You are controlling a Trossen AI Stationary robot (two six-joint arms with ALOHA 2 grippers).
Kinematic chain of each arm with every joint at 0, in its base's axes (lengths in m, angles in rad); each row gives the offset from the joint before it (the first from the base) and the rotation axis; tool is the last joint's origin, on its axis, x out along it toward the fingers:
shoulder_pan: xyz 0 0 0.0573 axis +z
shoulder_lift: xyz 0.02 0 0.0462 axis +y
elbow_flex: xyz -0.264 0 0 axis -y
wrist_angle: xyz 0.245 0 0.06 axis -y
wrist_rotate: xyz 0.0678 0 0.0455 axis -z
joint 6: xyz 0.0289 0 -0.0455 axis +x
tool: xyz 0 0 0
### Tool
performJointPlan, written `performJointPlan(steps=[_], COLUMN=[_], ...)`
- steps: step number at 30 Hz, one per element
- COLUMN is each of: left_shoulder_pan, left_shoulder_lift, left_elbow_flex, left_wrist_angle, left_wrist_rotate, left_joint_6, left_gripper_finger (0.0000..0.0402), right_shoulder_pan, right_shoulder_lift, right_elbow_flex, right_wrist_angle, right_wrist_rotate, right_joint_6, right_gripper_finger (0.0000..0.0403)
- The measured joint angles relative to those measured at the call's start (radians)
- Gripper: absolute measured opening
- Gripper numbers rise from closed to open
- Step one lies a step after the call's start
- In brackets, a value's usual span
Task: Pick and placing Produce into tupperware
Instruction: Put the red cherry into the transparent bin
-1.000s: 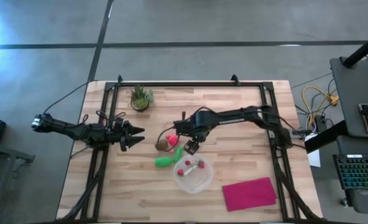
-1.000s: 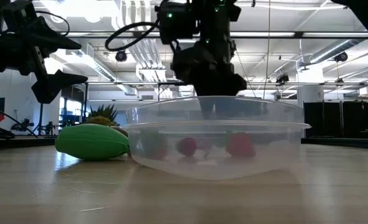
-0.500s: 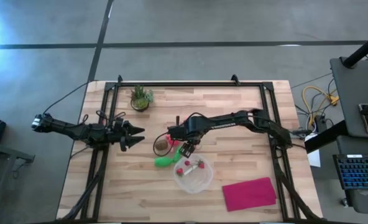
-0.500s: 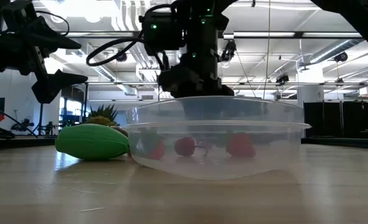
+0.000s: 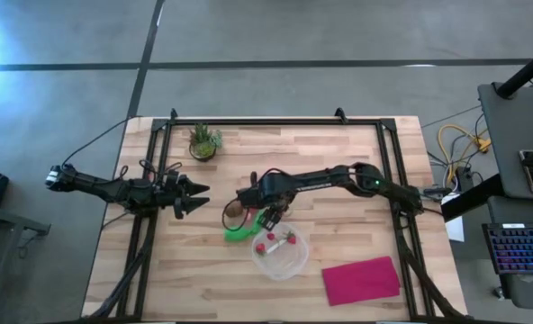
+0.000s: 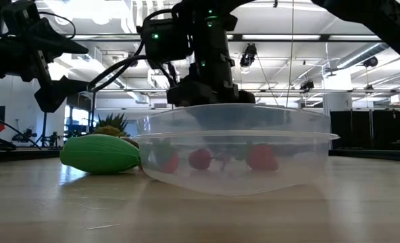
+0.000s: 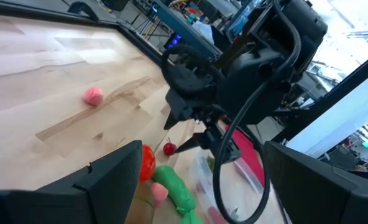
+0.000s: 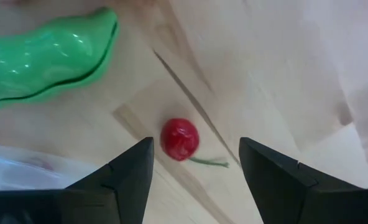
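- The right gripper (image 5: 268, 216) hangs low over the wooden surface (image 5: 356, 180), its fingers (image 8: 128, 171) apart with nothing between them.
- A small red cherry (image 8: 179, 139) with a thin stem lies on the surface directly under that gripper, in the gap between the fingers and not touched by them.
- A green pea pod (image 8: 50, 53) lies just beyond the cherry, ahead of the right gripper; in the high view it (image 5: 240, 232) sits just beside the gripper, toward the left arm.
- The clear round tupperware (image 5: 280, 252) stands close beside the right gripper, on the front side, with a few red pieces (image 6: 200, 158) inside.
- A brown oval piece (image 5: 236, 209) rests near the right gripper on its left-arm side.
- The left gripper (image 5: 193, 198) waits well apart from the produce, jaws spread, holding nothing.
- A magenta cloth (image 5: 361, 279) lies past the tupperware.
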Motion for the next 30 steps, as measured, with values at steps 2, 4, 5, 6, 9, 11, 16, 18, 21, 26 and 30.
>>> performJointPlan(steps=[2, 4, 5, 6, 9, 11, 16, 18, 21, 26, 30], left_shoulder_pan=[0.0, 0.0, 0.0, 0.0, 0.0, 0.0, 0.0, 0.0, 0.0, 0.0, 0.0], left_shoulder_lift=[0.0, 0.0, -0.001, -0.001, -0.001, 0.001, -0.001, 0.0, 0.0, 0.0, 0.0], left_elbow_flex=[0.0, 0.0, 0.0, 0.0, 0.0, 0.0, 0.0, 0.0, 0.0, 0.0, 0.0], left_wrist_angle=[0.001, 0.0, 0.0, 0.002, -0.001, 0.002, -0.001, 0.002, 0.0, 0.001, 0.001], left_wrist_rotate=[0.0, 0.0, 0.0, 0.0, 0.0, 0.0, 0.0, 0.0, 0.0, 0.0, 0.0], left_joint_6=[0.0, 0.0, 0.0, 0.0, 0.0, 0.0, 0.0, 0.0, 0.0, 0.0, 0.0], left_gripper_finger=[0.032, 0.032, 0.032, 0.032, 0.032, 0.032, 0.032, 0.032, 0.032, 0.032, 0.032], right_shoulder_pan=[0.0, 0.0, 0.0, 0.0, 0.0, 0.002, 0.002, 0.002, 0.001, 0.002, 0.002], right_shoulder_lift=[-0.003, -0.003, -0.003, -0.003, 0.003, 0.003, 0.003, 0.011, 0.028, 0.036, 0.036], right_elbow_flex=[0.001, -0.001, -0.006, -0.01, -0.013, -0.015, -0.017, -0.016, -0.017, -0.018, -0.018], right_wrist_angle=[0.004, -0.002, -0.003, -0.002, -0.002, 0.007, 0.015, 0.016, 0.017, 0.024, 0.032], right_wrist_rotate=[0.0, -0.006, -0.019, -0.033, -0.061, -0.061, -0.061, -0.071, -0.101, -0.106, -0.106], right_joint_6=[0.003, 0.02, 0.029, 0.036, 0.044, 0.045, 0.052, 0.051, 0.045, 0.044, 0.043], right_gripper_finger=[0.0228, 0.0228, 0.0228, 0.0228, 0.0228, 0.0228, 0.0226, 0.0222, 0.0212, 0.0189, 0.0165])
